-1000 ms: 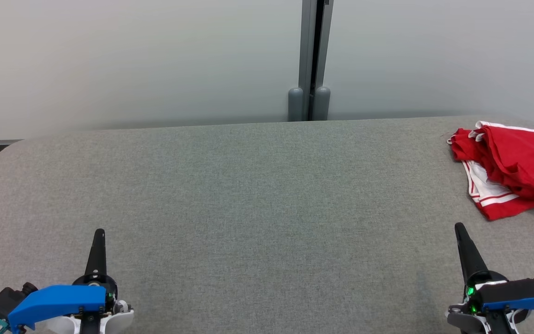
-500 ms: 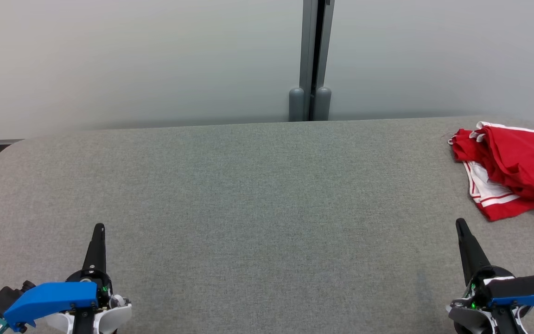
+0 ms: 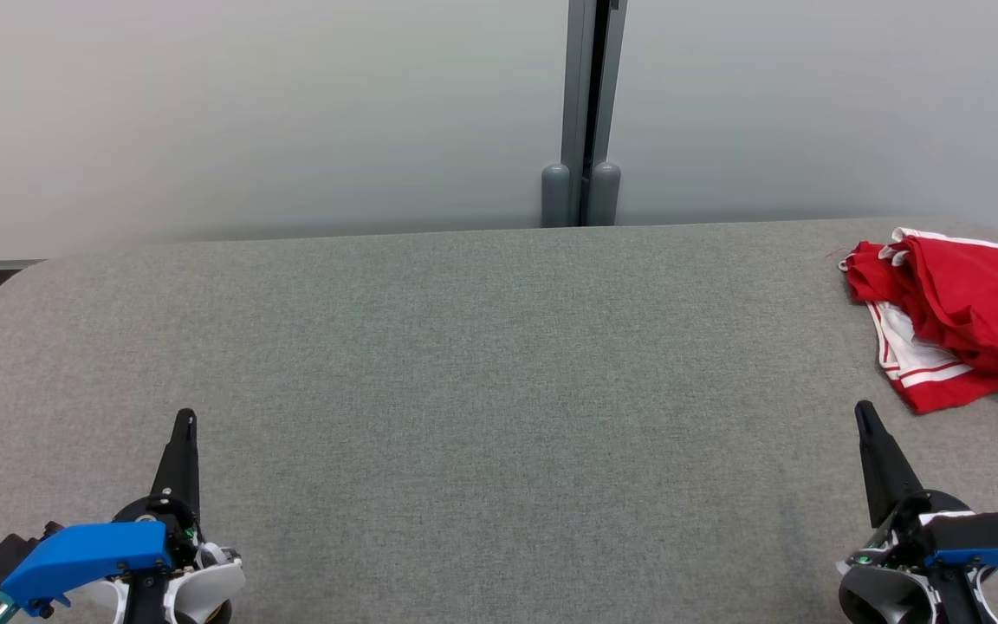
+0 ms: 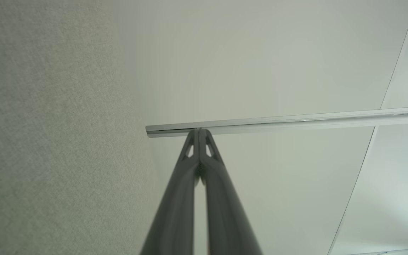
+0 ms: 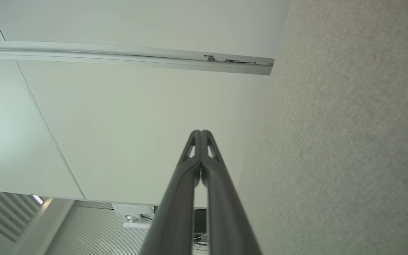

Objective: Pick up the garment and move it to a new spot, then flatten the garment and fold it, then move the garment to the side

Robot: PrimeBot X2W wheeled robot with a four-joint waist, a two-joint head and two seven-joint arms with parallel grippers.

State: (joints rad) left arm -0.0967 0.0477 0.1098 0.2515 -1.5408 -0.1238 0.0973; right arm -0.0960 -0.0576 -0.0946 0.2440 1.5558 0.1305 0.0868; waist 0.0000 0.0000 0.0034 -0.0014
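Observation:
A crumpled red garment (image 3: pixel 967 308) with white trim lies in a heap at the far right of the grey fabric table (image 3: pixel 482 347), partly cut off by the head view's right edge. My left gripper (image 3: pixel 184 421) stands at the lower left, shut and empty, far from the cloth. At the lower right my right gripper (image 3: pixel 863 411) is shut too, its tip a short way in front of the garment's near corner and not touching it. Both wrist views show the fingertips pressed together, left (image 4: pixel 200 131) and right (image 5: pixel 200 132), with nothing between them.
A pale wall stands behind the table, with a grey vertical post (image 3: pixel 583 113) at its middle. The table's rounded left corner (image 3: pixel 9 286) shows at the far left. Grey table fabric (image 5: pixel 349 141) runs along one side of each wrist view.
Both grippers have risen a little. The garment has not moved.

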